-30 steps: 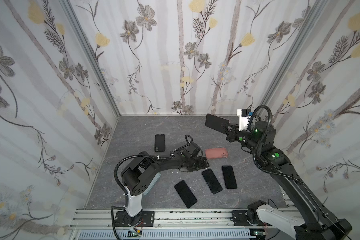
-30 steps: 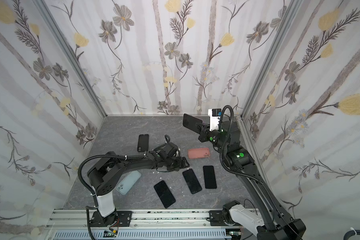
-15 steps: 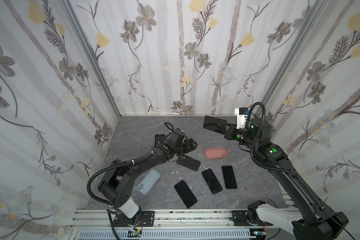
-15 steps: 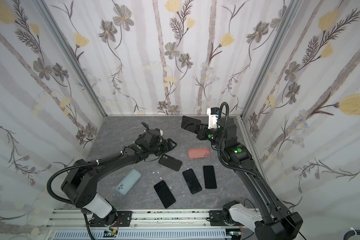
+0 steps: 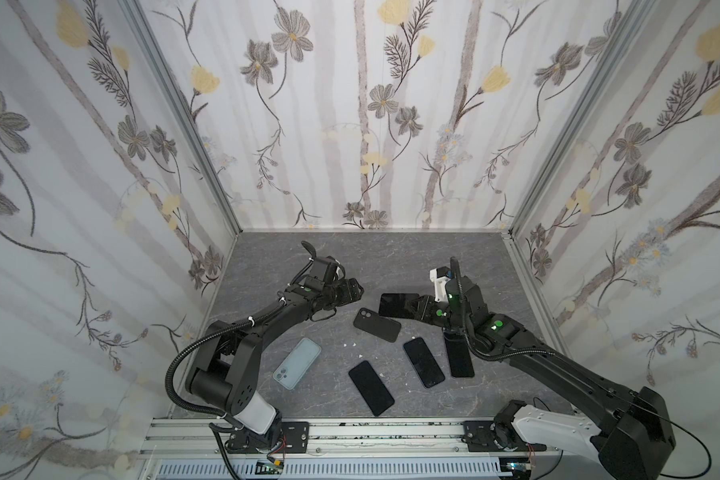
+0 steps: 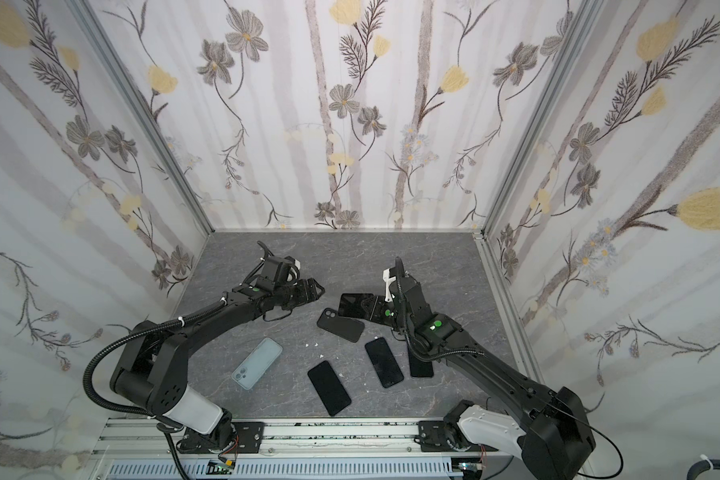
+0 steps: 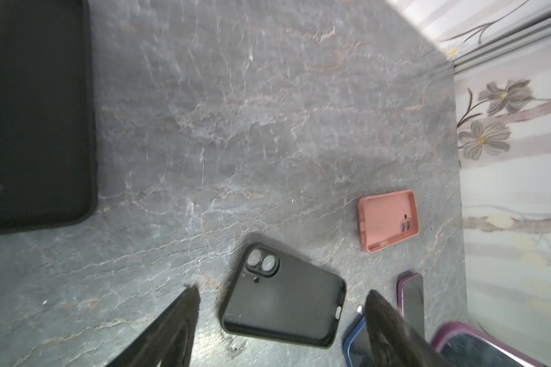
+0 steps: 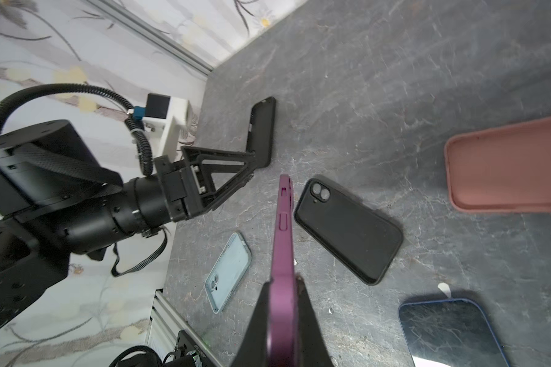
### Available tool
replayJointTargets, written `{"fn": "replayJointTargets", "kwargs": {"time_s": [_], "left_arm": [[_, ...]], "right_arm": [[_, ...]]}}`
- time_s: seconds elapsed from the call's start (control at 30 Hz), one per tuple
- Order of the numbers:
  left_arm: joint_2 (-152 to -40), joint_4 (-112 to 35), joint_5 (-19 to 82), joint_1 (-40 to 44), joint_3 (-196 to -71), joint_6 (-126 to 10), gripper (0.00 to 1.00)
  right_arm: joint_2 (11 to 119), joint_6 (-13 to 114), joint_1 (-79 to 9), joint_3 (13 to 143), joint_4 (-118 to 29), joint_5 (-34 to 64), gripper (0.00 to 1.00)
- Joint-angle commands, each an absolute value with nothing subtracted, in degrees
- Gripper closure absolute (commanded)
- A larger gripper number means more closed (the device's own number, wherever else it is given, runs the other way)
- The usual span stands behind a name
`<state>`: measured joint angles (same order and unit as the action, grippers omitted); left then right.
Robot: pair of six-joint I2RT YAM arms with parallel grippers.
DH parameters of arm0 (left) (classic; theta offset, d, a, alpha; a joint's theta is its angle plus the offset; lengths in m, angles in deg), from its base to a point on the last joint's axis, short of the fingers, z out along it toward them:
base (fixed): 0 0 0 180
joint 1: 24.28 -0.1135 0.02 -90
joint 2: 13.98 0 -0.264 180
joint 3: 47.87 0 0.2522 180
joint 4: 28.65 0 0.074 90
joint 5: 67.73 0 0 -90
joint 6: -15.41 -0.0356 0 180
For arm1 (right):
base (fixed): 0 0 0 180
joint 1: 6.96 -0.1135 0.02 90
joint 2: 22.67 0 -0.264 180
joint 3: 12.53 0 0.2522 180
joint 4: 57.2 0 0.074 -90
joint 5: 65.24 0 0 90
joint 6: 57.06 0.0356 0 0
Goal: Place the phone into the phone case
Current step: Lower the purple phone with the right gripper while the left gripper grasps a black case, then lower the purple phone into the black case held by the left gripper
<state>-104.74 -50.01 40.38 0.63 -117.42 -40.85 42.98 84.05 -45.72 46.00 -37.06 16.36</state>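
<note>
Lowering since before: purple phone (image 5: 395,305) clamped in right jaws, near black case (image 5: 377,325); left jaws apart, withdrawn.

— Where does your left arm stand?

— My left arm (image 5: 267,324) runs from its base at the lower left of a top view up toward the centre, elbow bent, forearm low. My left gripper (image 5: 356,293) points toward the right of the frame, jaws wide, with nothing between them. Its wrist view shows both fingers (image 7: 178,317) well apart.

— And your right?

— My right arm (image 5: 549,370) rises from the lower right and reaches toward the centre, wrist low. My right gripper (image 5: 412,307) points left, jaws pressed tight on one end of the purple phone (image 8: 282,238).
</note>
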Motion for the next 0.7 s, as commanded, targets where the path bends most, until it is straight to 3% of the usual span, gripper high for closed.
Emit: {"fn": "replayJointTargets", "kwargs": {"time_s": [0.0,0.67], "left_arm": [[-105.2,-45.9,43.5,0.5,-115.2,-41.5,0.19],[-113.3,-38.7,46.9,2.9,-110.9,-39.0,0.18]], "right_arm": [[43.9,93.4,-46.3,41.8,-49.2,16.8,1.00],[51.9,97.4,-42.6,34.3,-56.7,11.6,1.00]]}}
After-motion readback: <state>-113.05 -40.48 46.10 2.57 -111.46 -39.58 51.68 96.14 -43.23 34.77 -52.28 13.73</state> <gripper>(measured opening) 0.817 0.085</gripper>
